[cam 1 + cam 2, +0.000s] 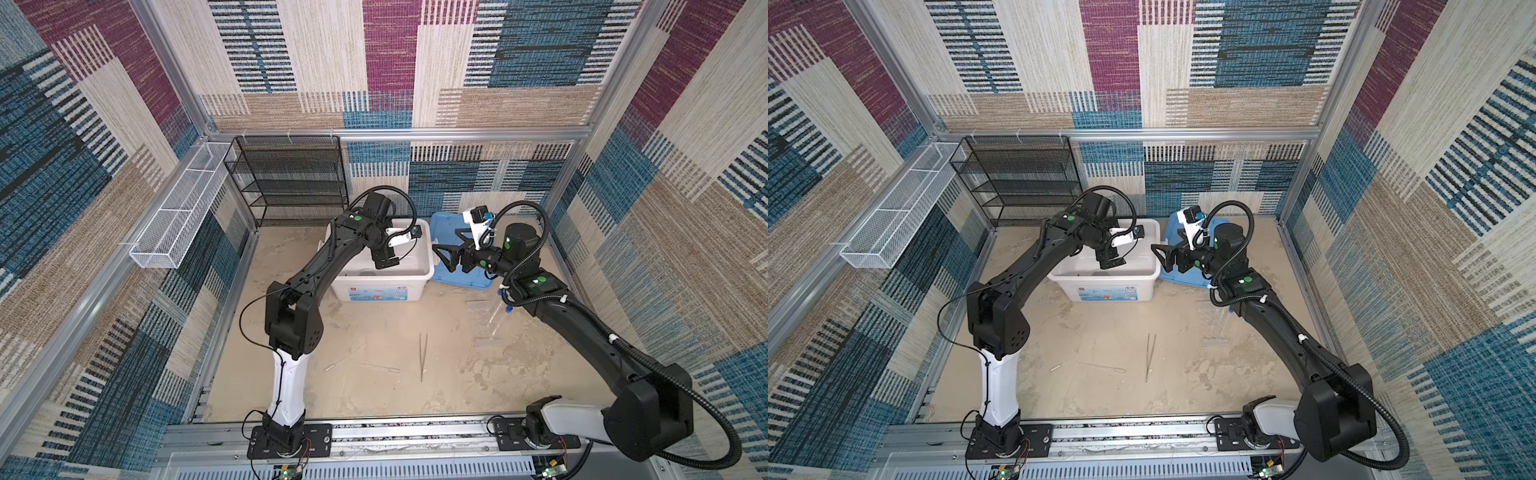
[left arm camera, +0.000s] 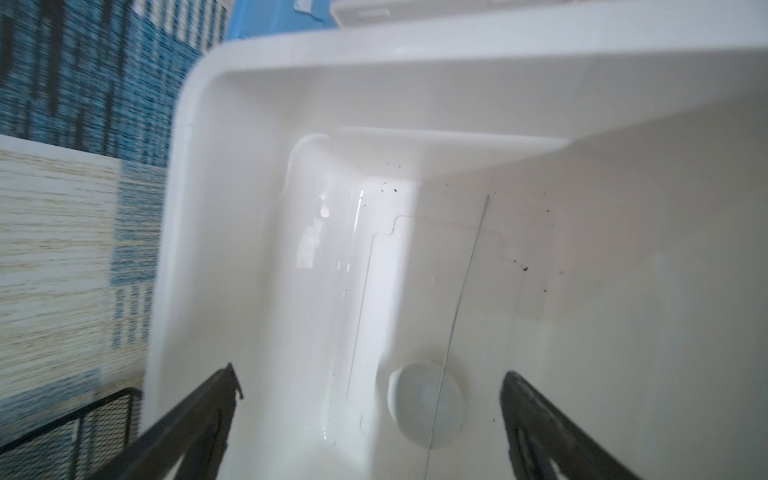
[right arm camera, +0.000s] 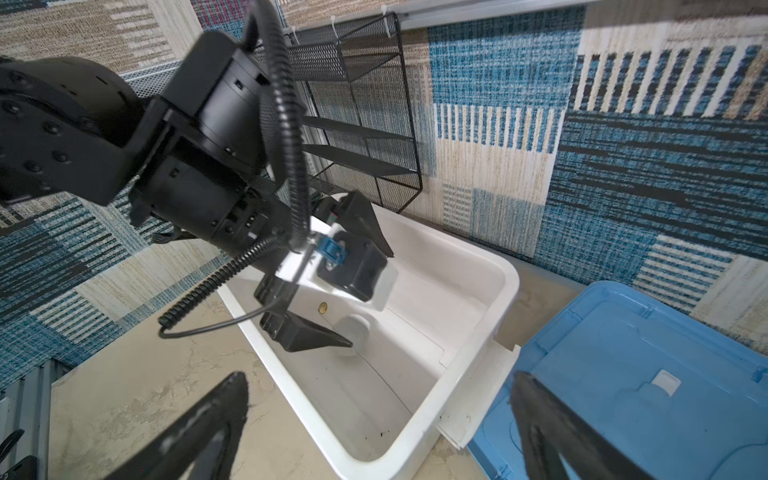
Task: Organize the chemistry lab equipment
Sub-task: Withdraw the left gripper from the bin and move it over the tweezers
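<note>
My left gripper (image 1: 384, 261) (image 2: 372, 376) hangs open inside the white tub (image 1: 374, 291), nothing between its fingers. Below it on the tub floor lies the small white round dish (image 2: 426, 403) (image 3: 353, 328), with the long thin metal spoon (image 2: 461, 299) lying across it. My right gripper (image 1: 445, 249) (image 3: 380, 378) stands open and empty just right of the tub, over the blue lid (image 1: 469, 274). On the table in front lie the metal tweezers (image 1: 423, 357) (image 1: 1150, 357) and two clear droppers (image 1: 345, 358) (image 1: 379, 367). The clear tube rack (image 1: 484, 324) with a blue-capped tube (image 1: 508, 309) is partly hidden by the right arm.
A black mesh shelf (image 1: 291, 178) stands at the back left, right behind the tub. A white wire basket (image 1: 178, 212) hangs on the left wall. The blue lid (image 3: 623, 374) lies against the tub's right end. Patterned walls close in all sides.
</note>
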Robot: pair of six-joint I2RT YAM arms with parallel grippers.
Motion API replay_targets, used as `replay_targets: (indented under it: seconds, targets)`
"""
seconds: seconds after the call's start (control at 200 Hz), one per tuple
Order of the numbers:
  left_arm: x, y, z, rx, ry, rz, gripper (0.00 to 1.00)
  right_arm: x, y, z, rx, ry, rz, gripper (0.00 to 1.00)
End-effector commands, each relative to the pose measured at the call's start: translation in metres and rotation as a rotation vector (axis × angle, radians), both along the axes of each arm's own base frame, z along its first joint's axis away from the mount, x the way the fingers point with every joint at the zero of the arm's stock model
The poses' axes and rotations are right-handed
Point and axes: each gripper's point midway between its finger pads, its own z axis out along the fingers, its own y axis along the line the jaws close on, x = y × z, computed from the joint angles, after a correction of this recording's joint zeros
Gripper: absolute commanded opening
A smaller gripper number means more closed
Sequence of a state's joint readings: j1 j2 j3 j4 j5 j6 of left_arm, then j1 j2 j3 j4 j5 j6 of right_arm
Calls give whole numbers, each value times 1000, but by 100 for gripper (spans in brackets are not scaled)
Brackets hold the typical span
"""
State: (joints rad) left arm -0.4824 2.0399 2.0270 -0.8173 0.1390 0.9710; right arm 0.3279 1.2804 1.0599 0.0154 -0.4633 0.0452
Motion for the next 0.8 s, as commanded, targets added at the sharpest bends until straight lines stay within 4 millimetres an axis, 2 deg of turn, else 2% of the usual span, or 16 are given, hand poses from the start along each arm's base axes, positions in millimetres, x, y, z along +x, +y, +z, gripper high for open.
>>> replay_targets:
  seconds: [0.0, 0.25, 0.346, 0.416, 0.471, 0.591, 0.721, 0.796]
  targets:
    - [-3, -2, 38, -102, -70, 32, 98, -5, -4, 12, 11, -15, -15, 99]
    - [-38, 10, 98, -309, -128, 154, 98, -20, -12, 17, 19, 1, -36, 99]
    - [-46, 13, 122, -469, -139, 263, 99, -25, -12, 17, 21, 14, -29, 99]
    - [-56, 20, 148, -617, -157, 336, 99, -28, -14, 16, 25, 21, -32, 99]
    - [-64, 28, 159, -730, -151, 409, 98, -31, -14, 15, 25, 26, -31, 99]
    - [-92, 35, 173, -900, -55, 457, 98, -38, -15, 11, 30, 48, -25, 99]
    - [-124, 23, 165, -975, 250, 498, 99, -46, -19, -3, 20, 100, -37, 99]
    - [-135, 17, 163, -1044, 352, 503, 98, -56, -21, -12, 16, 114, -28, 99]
